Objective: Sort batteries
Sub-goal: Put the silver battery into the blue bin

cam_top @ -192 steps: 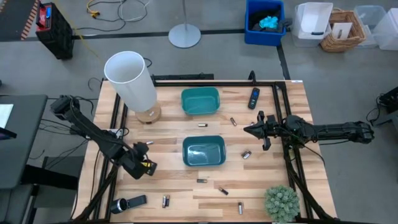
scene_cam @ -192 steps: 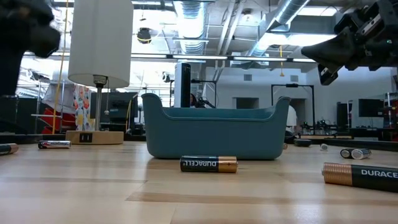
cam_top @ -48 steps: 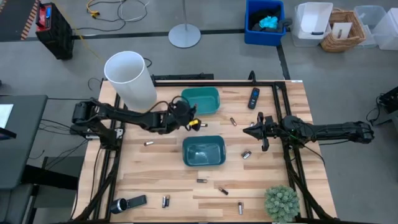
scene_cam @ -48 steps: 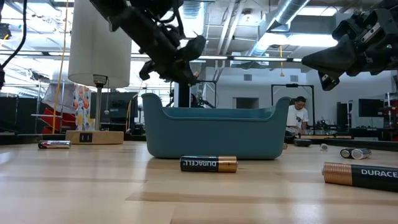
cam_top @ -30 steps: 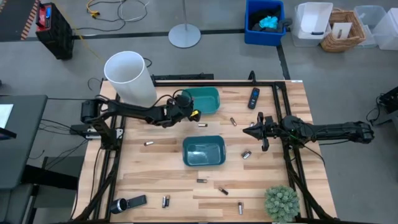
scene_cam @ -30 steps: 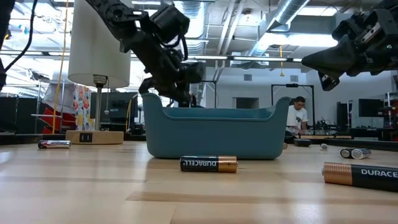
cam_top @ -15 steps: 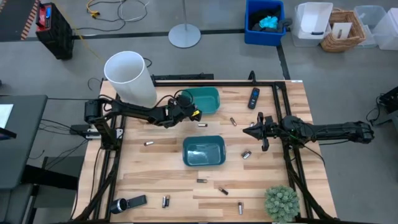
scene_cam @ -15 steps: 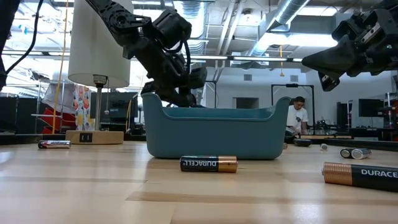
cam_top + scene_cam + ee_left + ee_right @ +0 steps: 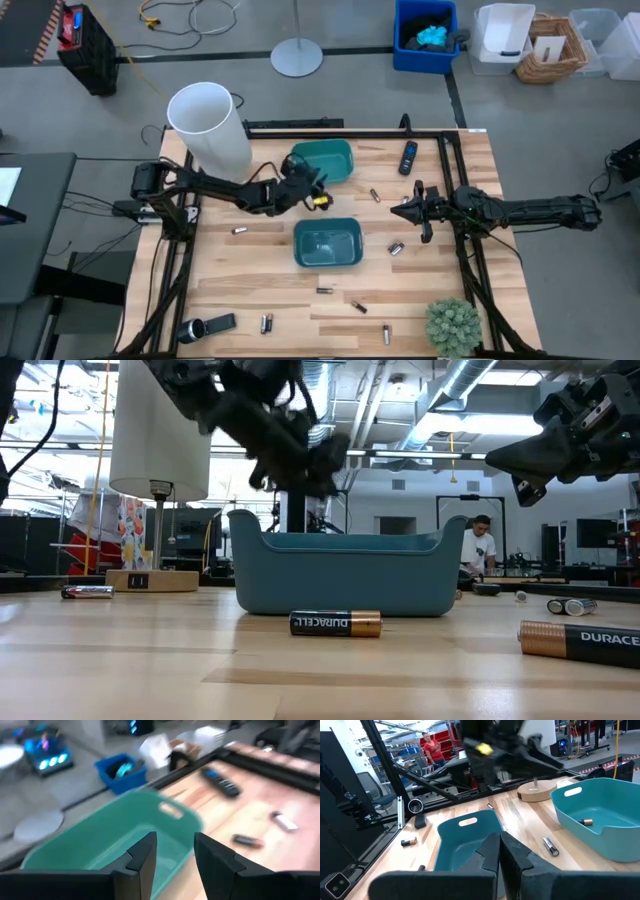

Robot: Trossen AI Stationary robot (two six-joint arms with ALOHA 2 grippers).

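Several batteries lie scattered on the wooden table, among them one [image 9: 240, 230] left of the near teal bin [image 9: 328, 243], one [image 9: 396, 247] right of it and one [image 9: 336, 624] in front of it. Another battery [image 9: 585, 821] lies inside the far teal bin [image 9: 322, 160]. My left gripper [image 9: 318, 192] hangs open and empty above the gap between the two bins; in its wrist view the open fingers [image 9: 174, 840] frame the far bin [image 9: 115, 845]. My right gripper [image 9: 405, 209] waits shut in the air right of the bins [image 9: 499, 840].
A white lamp [image 9: 210, 125] stands at the far left. A black remote [image 9: 408, 157] lies at the far edge. A flashlight-like cylinder [image 9: 205, 326] sits at the near left corner and a green plant [image 9: 452, 325] at the near right. A black frame runs along the table's sides.
My left gripper has risen from just over the far bin's left part and moved toward the right and near edges, and now stands high between the two bins. My right arm has kept still.
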